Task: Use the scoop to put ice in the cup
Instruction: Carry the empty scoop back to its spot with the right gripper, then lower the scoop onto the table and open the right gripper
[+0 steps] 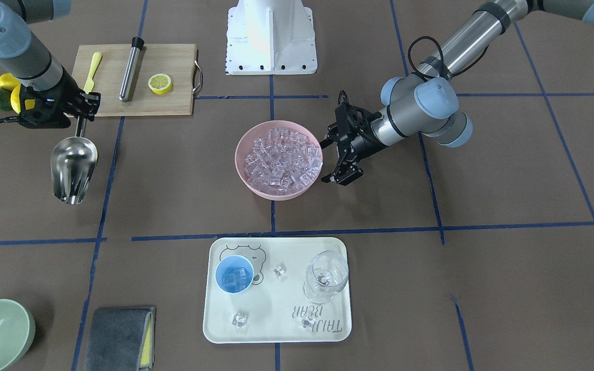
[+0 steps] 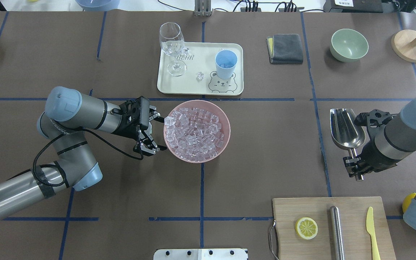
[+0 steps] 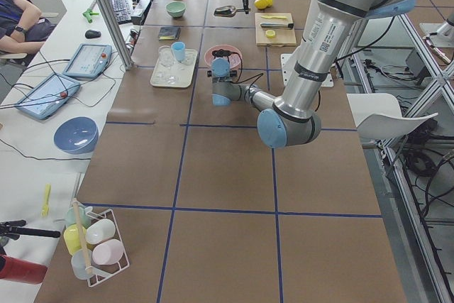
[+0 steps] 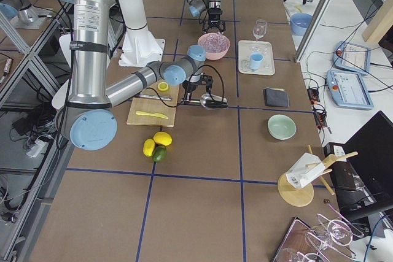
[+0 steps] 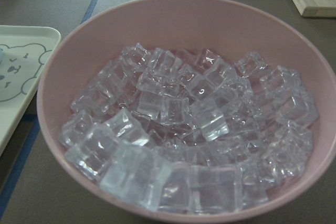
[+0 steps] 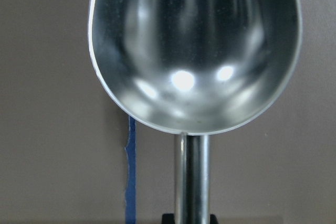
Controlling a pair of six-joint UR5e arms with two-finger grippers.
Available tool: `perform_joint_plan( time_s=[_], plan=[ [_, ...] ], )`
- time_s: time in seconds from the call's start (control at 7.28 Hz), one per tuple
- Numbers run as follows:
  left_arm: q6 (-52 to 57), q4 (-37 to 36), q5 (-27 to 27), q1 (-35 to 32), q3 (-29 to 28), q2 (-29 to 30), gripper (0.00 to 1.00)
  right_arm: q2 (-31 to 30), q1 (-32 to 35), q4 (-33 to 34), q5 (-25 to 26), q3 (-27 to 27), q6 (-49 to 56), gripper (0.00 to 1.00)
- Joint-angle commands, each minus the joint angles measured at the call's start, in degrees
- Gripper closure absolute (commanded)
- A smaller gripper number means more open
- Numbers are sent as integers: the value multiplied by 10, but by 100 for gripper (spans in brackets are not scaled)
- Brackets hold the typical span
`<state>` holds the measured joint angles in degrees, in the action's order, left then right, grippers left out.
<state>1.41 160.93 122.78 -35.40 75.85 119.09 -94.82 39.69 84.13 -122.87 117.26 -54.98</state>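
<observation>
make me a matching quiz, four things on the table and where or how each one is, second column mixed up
Things:
1. scoop
2. cup
3. pink bowl
4. lemon slice

Places or states:
A. on the cutting board
B. on the tray, some ice inside
C. empty, held by the right gripper
D. full of ice, next to the open left gripper

Pairs: 1-C, 2-B, 3-D, 4-A
</observation>
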Motion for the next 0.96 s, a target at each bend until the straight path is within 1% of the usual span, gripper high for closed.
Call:
perform_joint_plan(
  time_s=[0.0,0.27,0.82],
  plan=[
    [0,0,0,1,0,0,1,-5,-24,-20,10,-26,-9,100],
    [0,0,0,1,0,0,1,-3,-37,-20,11,-37,-16,100],
    [0,0,0,1,0,0,1,6,-39,-20,9,-40,-15,100]
  ],
)
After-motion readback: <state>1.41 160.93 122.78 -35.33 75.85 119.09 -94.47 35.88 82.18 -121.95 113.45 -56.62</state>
